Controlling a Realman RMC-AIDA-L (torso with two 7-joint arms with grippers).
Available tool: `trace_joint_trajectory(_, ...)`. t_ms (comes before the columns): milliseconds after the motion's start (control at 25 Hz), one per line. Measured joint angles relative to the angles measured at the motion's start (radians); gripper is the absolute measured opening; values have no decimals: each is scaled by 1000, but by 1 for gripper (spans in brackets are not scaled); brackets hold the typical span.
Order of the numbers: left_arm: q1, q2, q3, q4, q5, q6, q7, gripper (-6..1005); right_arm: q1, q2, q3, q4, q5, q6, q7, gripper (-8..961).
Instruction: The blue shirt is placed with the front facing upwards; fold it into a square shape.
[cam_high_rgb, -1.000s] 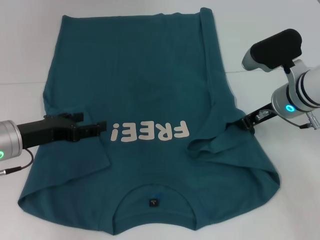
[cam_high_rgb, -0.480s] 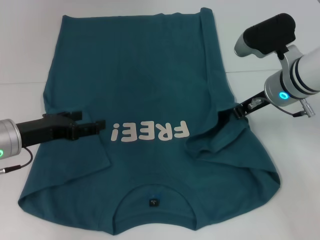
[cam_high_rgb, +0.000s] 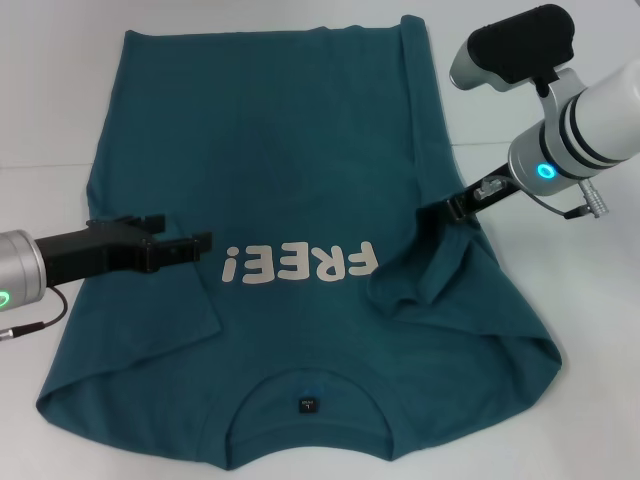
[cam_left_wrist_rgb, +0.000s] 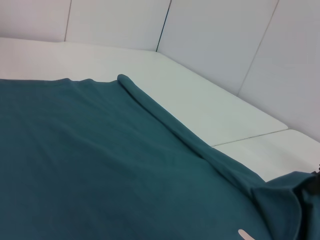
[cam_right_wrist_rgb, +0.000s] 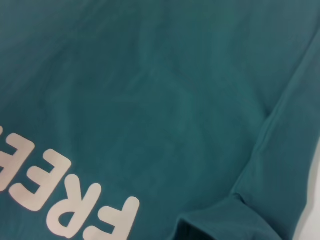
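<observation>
One blue shirt (cam_high_rgb: 290, 180) lies spread out on the white table (cam_high_rgb: 40, 110), front side up. Its white "FREE!" print (cam_high_rgb: 300, 265) sits in the middle of the chest. The round neck with its small dark label (cam_high_rgb: 307, 404) is at the edge of the shirt nearest the robot. The shirt's side edge on the robot's right is folded in a long strip toward the print.

The right gripper (cam_high_rgb: 437, 212) is just to the right of the print. Its fingers are pinched together on the sleeve cloth there, and that cloth is lifted up off the table in a bunched fold (cam_high_rgb: 425, 275). In the left wrist view that same lifted fold shows as a raised bump of cloth (cam_left_wrist_rgb: 285, 200).

The left gripper (cam_high_rgb: 195, 245) is just to the left of the print, low over the shirt. Its two dark fingers (cam_high_rgb: 180, 242) are wide apart, with no cloth between them that I can see.
</observation>
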Motion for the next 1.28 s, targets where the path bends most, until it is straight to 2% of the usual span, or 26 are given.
trace_joint_trajectory(200, -3, 2, 0, 0, 0, -3, 0, 888, 14, 2, -2, 6, 1, -5, 0, 166)
trace_joint_trajectory(520, -11, 3, -2, 0, 0, -7, 1, 887, 20, 2, 3, 12, 0, 19, 33, 406)
trace_joint_trajectory(1280, -18, 6, 6, 13, 0, -29, 9, 888, 102, 3, -4, 133, -1, 165, 92, 418)
